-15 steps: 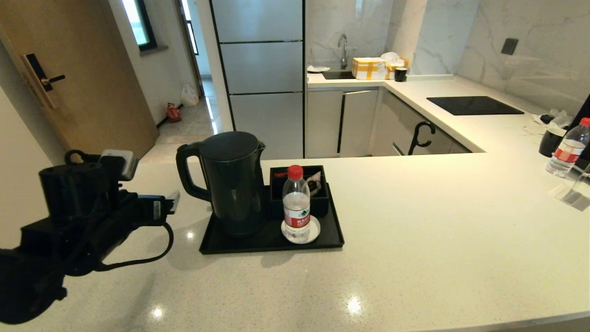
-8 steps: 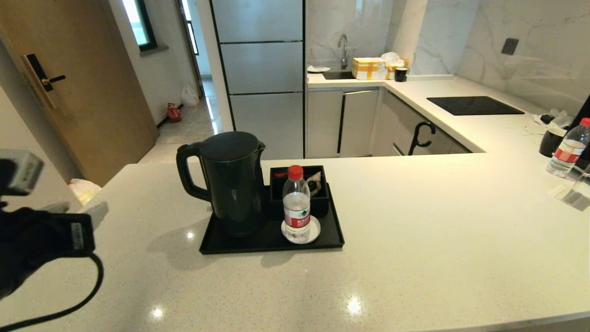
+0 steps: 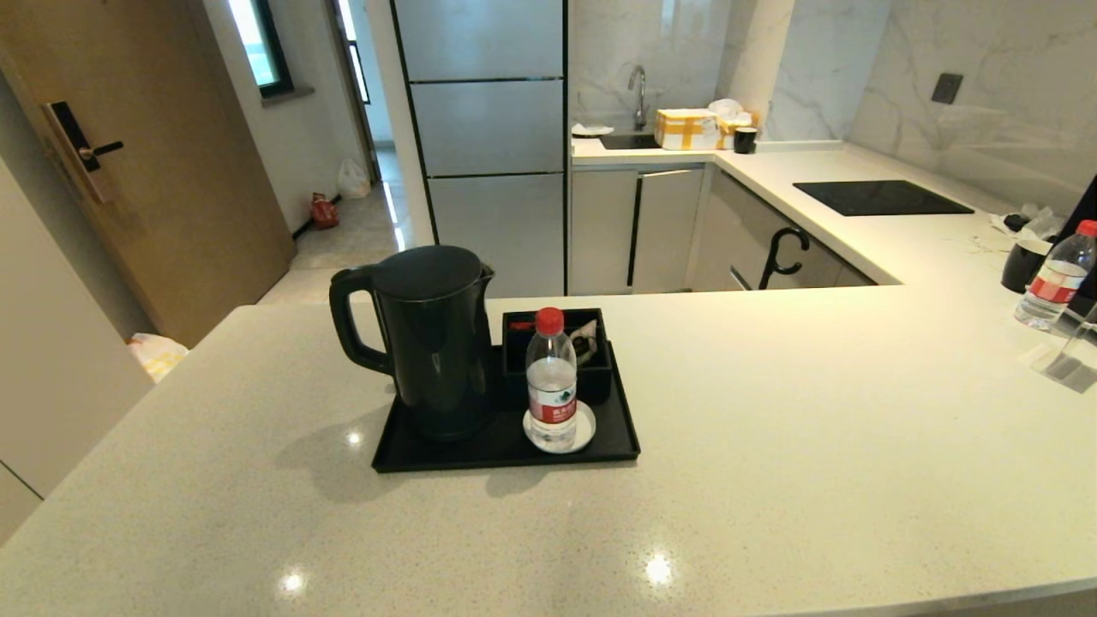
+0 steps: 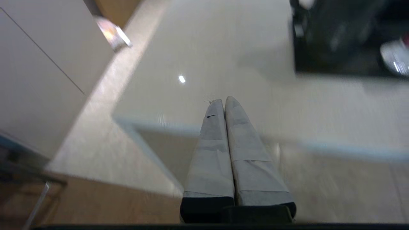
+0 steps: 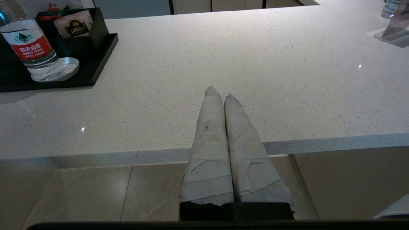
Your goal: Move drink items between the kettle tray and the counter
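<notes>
Hanging just off the near edge of the counter (image 5: 223, 57), the right gripper (image 5: 219, 92) has its two taped fingers pressed together with nothing between them, tips over the stone lip and tiled floor under the wrist. Ahead of it and off toward the robot's left sits the kettle tray (image 5: 99, 60), and on the tray's corner nearest this gripper the water bottle (image 5: 35, 51) stands upright on the white coaster (image 5: 72, 65), red label facing out. Behind the bottle is the black compartment box (image 5: 96, 25) with sachets inside.

Over to the left gripper (image 4: 223, 100): fingers likewise closed tight and empty, held out past the counter's near left corner, well apart from the tray. That view is smeared, so the dark mass on the tray ahead of it is probably the kettle, though I can't make out detail there.

From the head, neither arm shows at all. The kettle (image 3: 424, 343) stands upright on the tray's left half, handle pointing away from the bottle, its base hidden beneath it. Bottle and kettle are close together but not touching.

Progress call: both drink items are on the tray and neither gripper is on anything, so either no move to the counter has begun, or the items are home and the job is wrapped. A second bottle (image 3: 1054, 278) and a black mug (image 3: 1024, 264) sit far off to the right.
</notes>
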